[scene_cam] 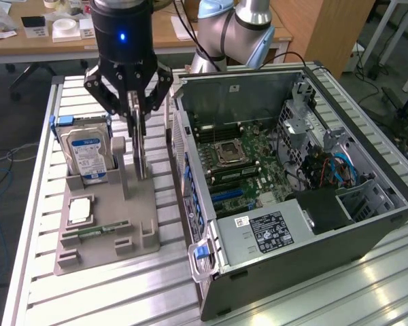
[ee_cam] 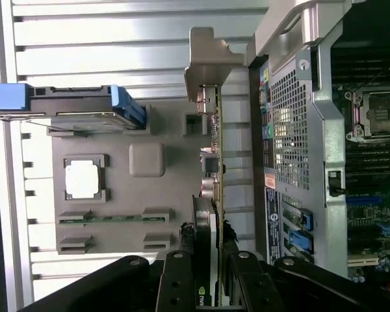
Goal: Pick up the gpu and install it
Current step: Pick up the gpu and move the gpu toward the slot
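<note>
While the gripper [scene_cam: 139, 129] clenches the gpu [scene_cam: 143, 163] from above, left of centre, the card stands on edge, lengthwise alongside the open case [scene_cam: 292, 261] just right.

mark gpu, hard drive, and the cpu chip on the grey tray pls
gpu [ee_cam: 216, 136]: wrist view, on the green board edge.
hard drive [scene_cam: 88, 157]: exterior view, on the blue-white label.
cpu chip [scene_cam: 80, 210]: exterior view, on the middle of its silver lid.
</note>
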You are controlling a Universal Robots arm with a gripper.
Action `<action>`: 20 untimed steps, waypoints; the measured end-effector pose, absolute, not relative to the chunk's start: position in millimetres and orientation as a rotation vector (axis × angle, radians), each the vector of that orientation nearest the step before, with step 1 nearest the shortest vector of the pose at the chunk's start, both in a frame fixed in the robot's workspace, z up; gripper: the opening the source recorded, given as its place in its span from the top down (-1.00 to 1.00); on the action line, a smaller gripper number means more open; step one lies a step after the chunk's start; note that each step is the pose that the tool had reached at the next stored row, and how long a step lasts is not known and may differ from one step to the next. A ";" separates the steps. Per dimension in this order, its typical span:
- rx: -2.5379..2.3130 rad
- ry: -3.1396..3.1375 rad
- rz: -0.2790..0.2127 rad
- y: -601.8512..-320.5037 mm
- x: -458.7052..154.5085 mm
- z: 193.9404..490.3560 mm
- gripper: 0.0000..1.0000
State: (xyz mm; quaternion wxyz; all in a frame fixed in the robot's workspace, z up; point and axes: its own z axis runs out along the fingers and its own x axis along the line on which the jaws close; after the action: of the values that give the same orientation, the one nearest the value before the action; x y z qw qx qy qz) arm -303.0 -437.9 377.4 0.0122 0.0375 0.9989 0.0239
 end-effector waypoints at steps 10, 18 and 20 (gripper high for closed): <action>0.117 3.114 0.074 -437.9 -303.0 403.7 0.47; 0.117 3.114 0.074 -437.9 -303.0 407.0 0.47; 0.117 3.114 0.074 -437.9 -303.0 407.1 0.47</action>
State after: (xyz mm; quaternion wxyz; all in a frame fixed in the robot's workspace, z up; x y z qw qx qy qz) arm -303.0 -437.9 407.1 0.0122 0.0374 0.9989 0.0238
